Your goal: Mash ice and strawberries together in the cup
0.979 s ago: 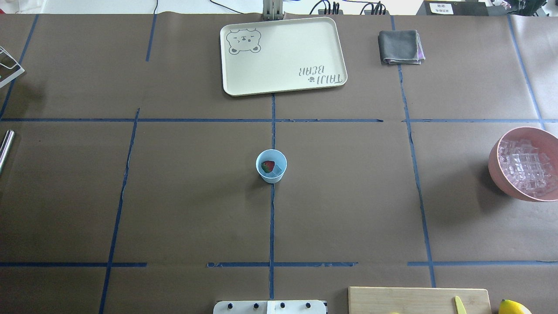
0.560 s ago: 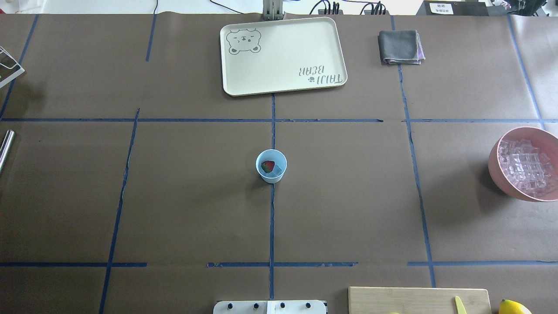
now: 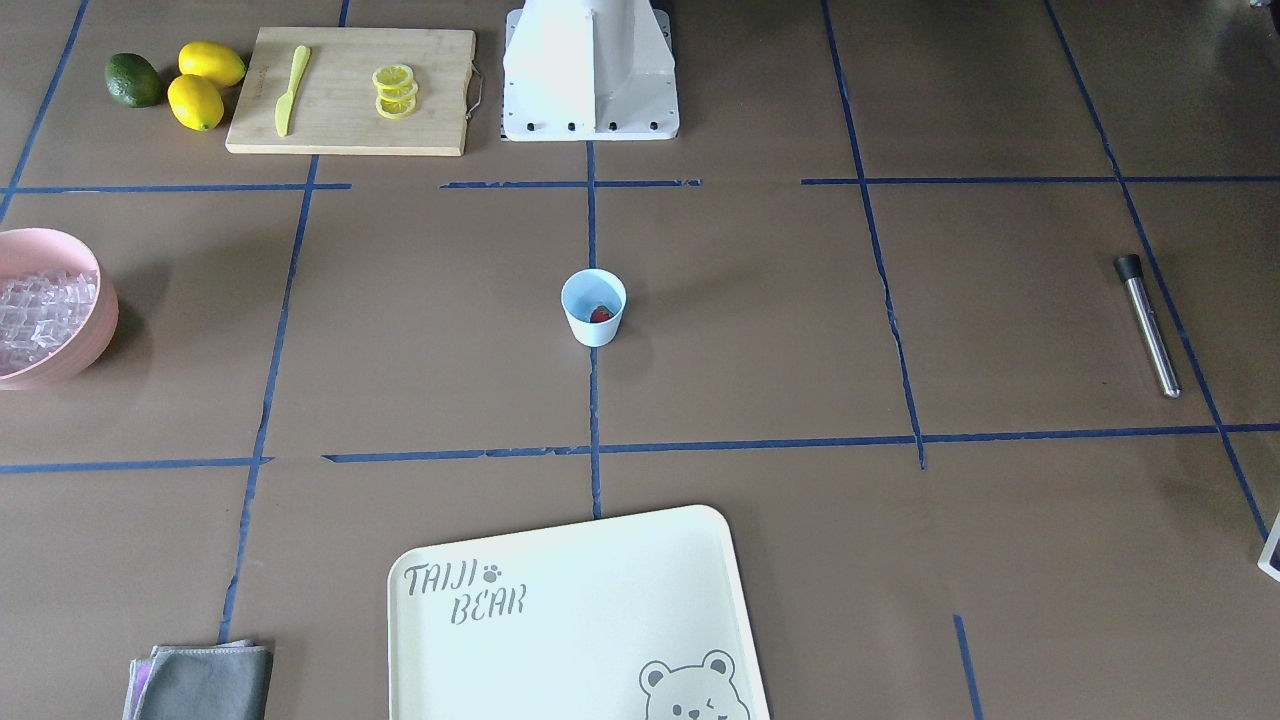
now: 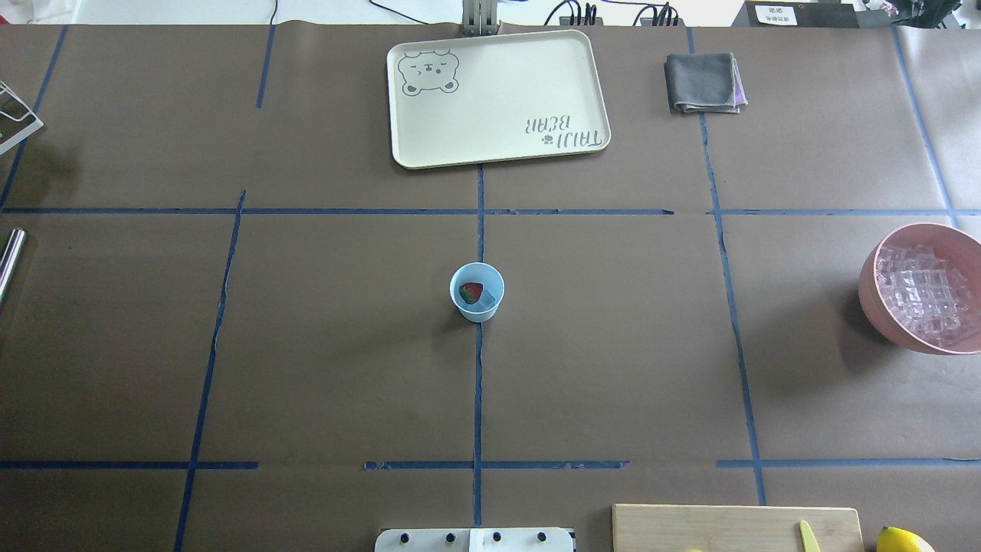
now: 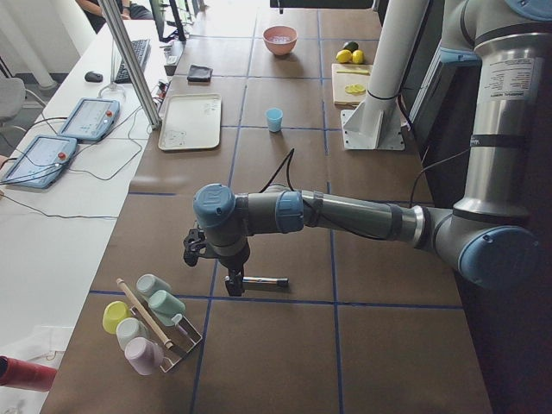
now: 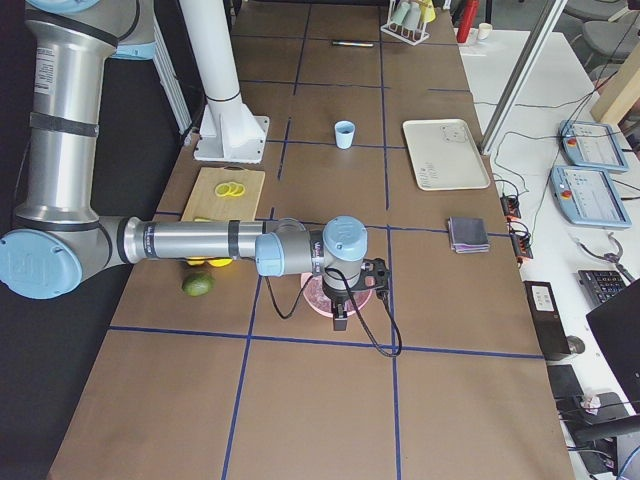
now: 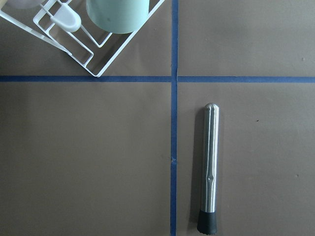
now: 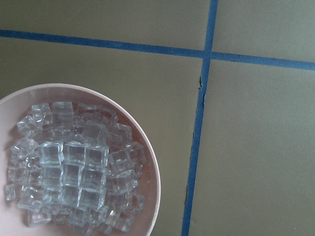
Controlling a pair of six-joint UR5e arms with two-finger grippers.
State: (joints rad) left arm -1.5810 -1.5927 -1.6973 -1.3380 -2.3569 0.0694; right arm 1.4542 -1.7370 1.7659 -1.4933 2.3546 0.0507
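Note:
The pale-blue cup (image 4: pixel 477 291) stands at the table's middle, also in the front-facing view (image 3: pixel 594 308). Inside it lie a red strawberry (image 4: pixel 470 291) and a clear ice cube (image 4: pixel 485 304). More ice (image 8: pixel 74 172) fills a pink bowl (image 4: pixel 870 287) at the right edge. My right gripper (image 6: pixel 340 320) hangs over that bowl. My left gripper (image 5: pixel 231 283) hangs over a steel muddler (image 7: pixel 210 164) at the far left. Both grippers show only in the side views, so I cannot tell whether they are open or shut.
A cream tray (image 4: pixel 498 96) and a folded grey cloth (image 4: pixel 703 83) lie at the far side. A cutting board (image 3: pixel 350 90) with lemon slices and a knife, lemons (image 3: pixel 205 85) and an avocado sit near the base. A wire rack of cups (image 5: pixel 151 319) stands beside the muddler.

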